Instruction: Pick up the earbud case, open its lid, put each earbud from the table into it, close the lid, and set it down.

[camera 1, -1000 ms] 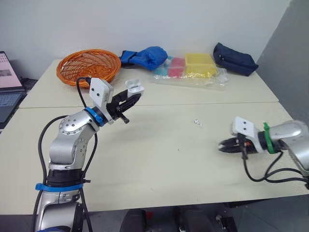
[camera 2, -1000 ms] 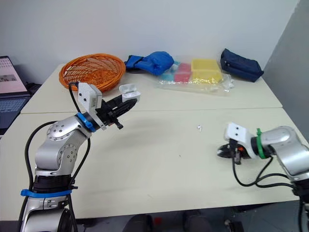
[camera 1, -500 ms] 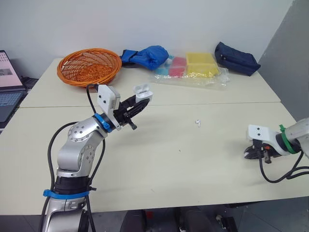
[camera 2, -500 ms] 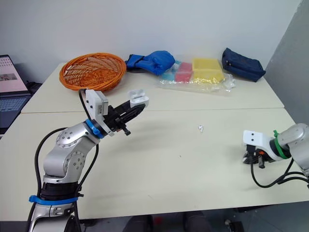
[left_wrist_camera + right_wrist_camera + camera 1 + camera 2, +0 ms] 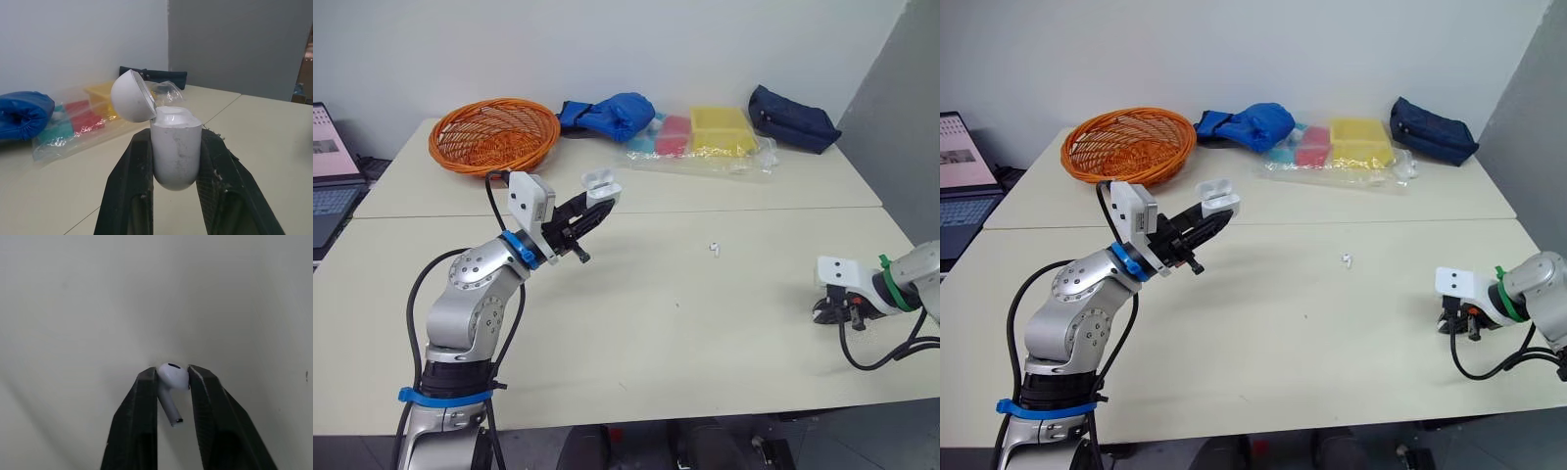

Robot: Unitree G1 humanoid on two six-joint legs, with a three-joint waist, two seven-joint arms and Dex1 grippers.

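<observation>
My left gripper (image 5: 590, 202) is raised over the table's left half, shut on the white earbud case (image 5: 599, 181). The case's lid is swung open, as the left wrist view shows (image 5: 175, 147), with the fingers (image 5: 131, 181) pressing both sides of its body. My right gripper (image 5: 825, 311) is low at the table's right edge. It is shut on a white earbud (image 5: 171, 382), held just above the tabletop with the stem pointing back toward the wrist. A second white earbud (image 5: 713, 248) lies on the table between the two grippers.
An orange wicker basket (image 5: 492, 132) stands at the back left. Along the back edge lie a blue bundle (image 5: 607, 113), a clear plastic bag with yellow and red boxes (image 5: 710, 137) and a navy pouch (image 5: 790, 117). A laptop (image 5: 328, 166) sits off the far left.
My right gripper has drawn back to the right, toward the table's edge. My left gripper has shifted slightly right with the open case. Little has moved in the last half second.
</observation>
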